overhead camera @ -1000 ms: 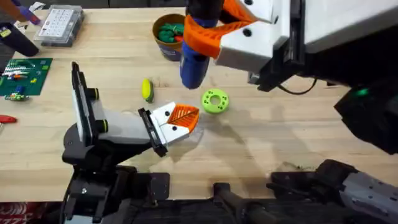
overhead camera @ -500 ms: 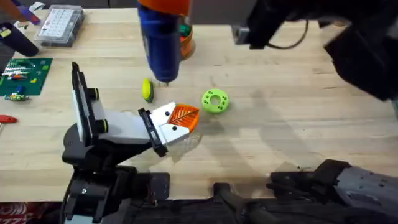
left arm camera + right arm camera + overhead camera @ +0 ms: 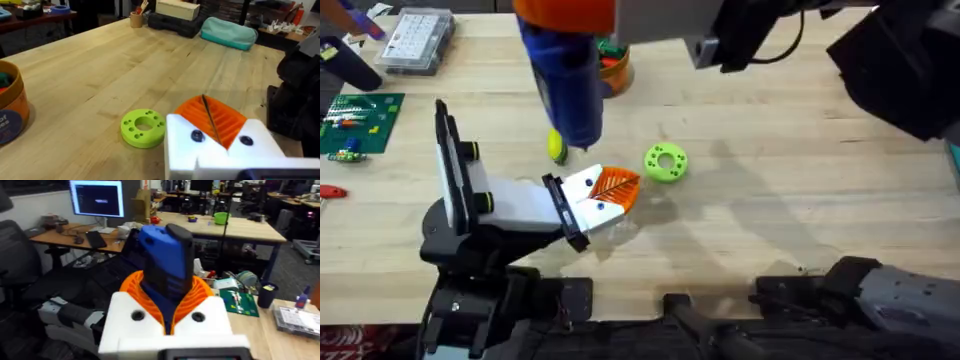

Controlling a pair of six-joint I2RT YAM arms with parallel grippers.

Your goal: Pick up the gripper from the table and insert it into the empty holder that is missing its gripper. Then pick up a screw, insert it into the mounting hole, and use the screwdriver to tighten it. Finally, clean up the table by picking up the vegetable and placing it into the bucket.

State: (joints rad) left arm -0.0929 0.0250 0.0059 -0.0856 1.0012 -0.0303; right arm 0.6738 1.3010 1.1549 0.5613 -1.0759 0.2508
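My right gripper [image 3: 565, 10] is shut on the blue screwdriver [image 3: 562, 80], which hangs nose-down over the table left of centre. Its bit ends beside the yellow-and-green vegetable [image 3: 555, 150], partly covering it. In the right wrist view the orange fingers [image 3: 131, 287] clasp the screwdriver [image 3: 165, 265]. The small orange ribbed gripper [image 3: 613, 187] sits in the black clamp end of my white-and-grey left arm. The left wrist view shows that gripper [image 3: 220, 117] close up, with two dark screws in its white plates. The bucket [image 3: 618, 68] stands behind the screwdriver, mostly hidden.
A bright green ring [image 3: 666, 162] lies just right of my left arm's tip. A clear parts box [image 3: 415, 40] and a green circuit board [image 3: 355, 120] sit at the far left. The right arm's dark body [image 3: 900, 60] hangs over the upper right. The bucket [image 3: 15, 107] has toys inside.
My right gripper has carried the screwdriver leftward past the bucket, and raised it a little. My left arm, the ring and vegetable have not moved.
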